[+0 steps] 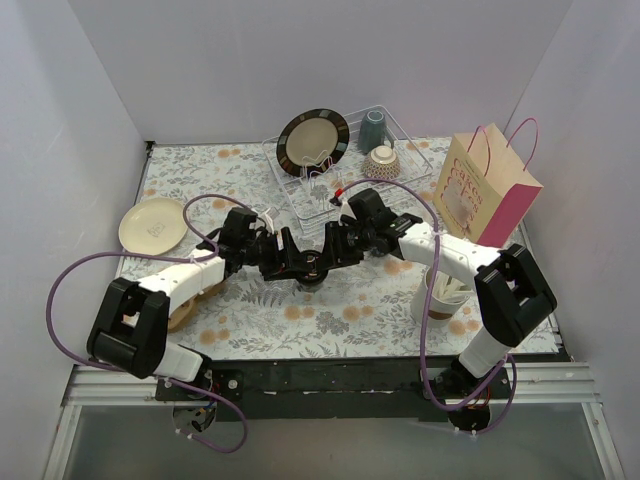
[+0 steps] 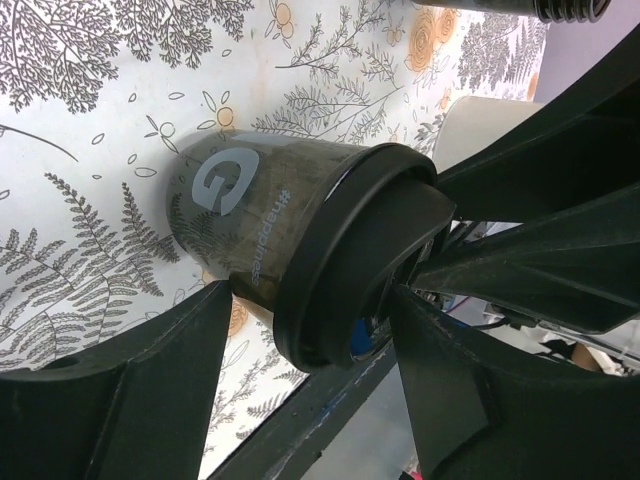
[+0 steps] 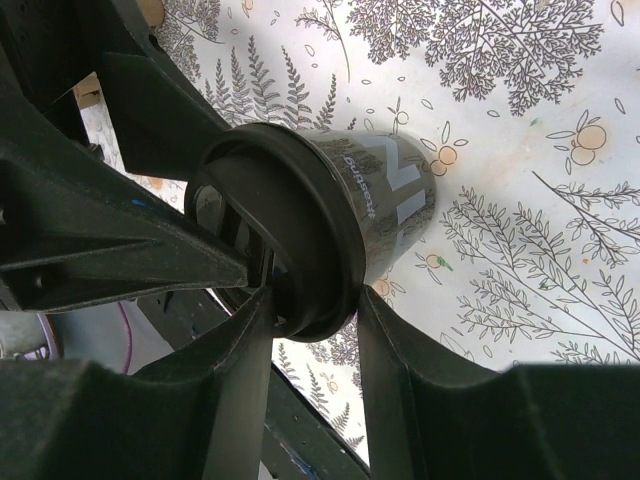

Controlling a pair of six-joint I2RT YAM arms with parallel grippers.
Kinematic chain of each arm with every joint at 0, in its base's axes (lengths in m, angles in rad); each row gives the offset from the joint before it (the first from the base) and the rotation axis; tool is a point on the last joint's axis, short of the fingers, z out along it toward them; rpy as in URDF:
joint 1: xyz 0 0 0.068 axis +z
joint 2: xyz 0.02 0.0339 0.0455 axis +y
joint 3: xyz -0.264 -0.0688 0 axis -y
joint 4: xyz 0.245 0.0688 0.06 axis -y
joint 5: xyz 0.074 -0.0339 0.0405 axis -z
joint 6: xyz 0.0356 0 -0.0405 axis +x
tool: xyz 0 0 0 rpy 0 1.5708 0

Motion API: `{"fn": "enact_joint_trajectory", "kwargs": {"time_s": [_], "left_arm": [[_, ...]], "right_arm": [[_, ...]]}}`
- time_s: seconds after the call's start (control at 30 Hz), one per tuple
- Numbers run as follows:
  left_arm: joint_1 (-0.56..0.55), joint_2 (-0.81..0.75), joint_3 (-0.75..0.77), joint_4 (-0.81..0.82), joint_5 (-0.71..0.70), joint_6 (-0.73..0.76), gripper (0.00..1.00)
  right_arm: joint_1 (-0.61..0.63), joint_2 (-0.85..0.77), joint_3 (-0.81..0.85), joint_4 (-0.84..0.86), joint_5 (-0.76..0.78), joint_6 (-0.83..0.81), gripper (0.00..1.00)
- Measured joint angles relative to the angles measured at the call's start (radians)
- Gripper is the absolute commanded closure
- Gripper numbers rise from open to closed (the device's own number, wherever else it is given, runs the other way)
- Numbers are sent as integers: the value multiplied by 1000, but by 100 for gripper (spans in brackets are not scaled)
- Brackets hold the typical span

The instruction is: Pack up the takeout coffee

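Floral tablecloth (image 1: 330, 320), mid-table: right gripper (image 3: 310, 305) is clamped on the lid (image 3: 300, 230) rim of the takeout cup (image 3: 385, 190), fingers touching both sides. The left gripper (image 2: 310, 295) straddles the same lid from the opposite side, jaws spread, a gap on one side, so its grip looks released. Cup stands upright on the cloth, axis vertical, lid up toward both tools. Paper bag (image 1: 490, 190) stands right-rear, well apart. The right arm is nearer, so it likely carries.
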Motion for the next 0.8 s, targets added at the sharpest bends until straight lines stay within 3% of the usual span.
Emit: {"fn": "enact_joint_trajectory", "kwargs": {"time_s": [0.1,0.4,0.57,0.8], "left_arm": [[-3,4,-5,7,5,-17,38],[-4,17,-3,17,-1,-31,56],[-5,60,58,-41,-3,6,59],[-11,122,156,-116,-5,108,59]], "right_arm": [[3,0,0,0,-3,3,66],[2,0,0,-4,1,21,65],[-2,0,6,-18,12,32,52],[-17,-3,60,-125,53,3,49]]}}
